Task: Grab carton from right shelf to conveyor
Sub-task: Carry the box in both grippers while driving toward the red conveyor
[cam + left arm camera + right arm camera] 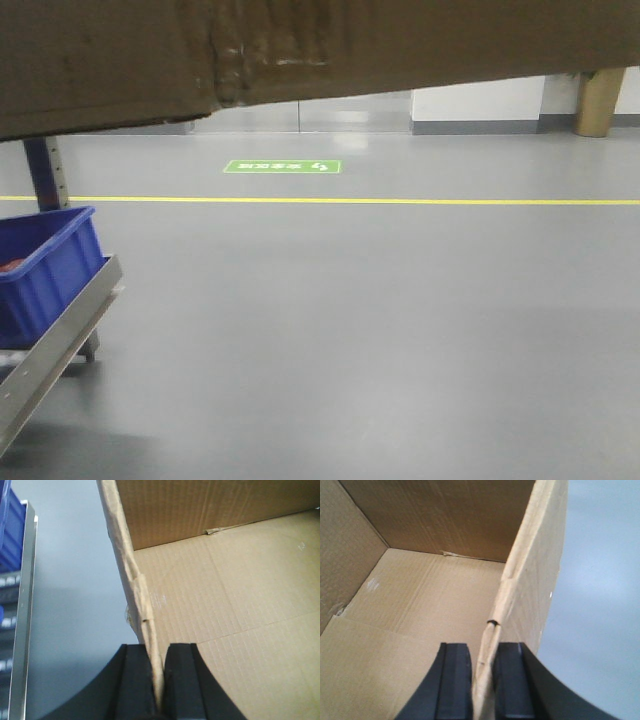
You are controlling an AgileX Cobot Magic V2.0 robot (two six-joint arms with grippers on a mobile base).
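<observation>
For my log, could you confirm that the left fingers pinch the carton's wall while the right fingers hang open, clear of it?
Not quite: the right fingers also pinch a wall of the carton, as the right wrist view shows. The left fingers do pinch theirs.

The carton (400,40), plain brown cardboard, is open and empty, hanging in the air, its taped seam creased.

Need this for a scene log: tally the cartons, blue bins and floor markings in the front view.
carton: 1
blue bin: 1
yellow floor line: 1
green floor sign: 1
Total: 4
</observation>
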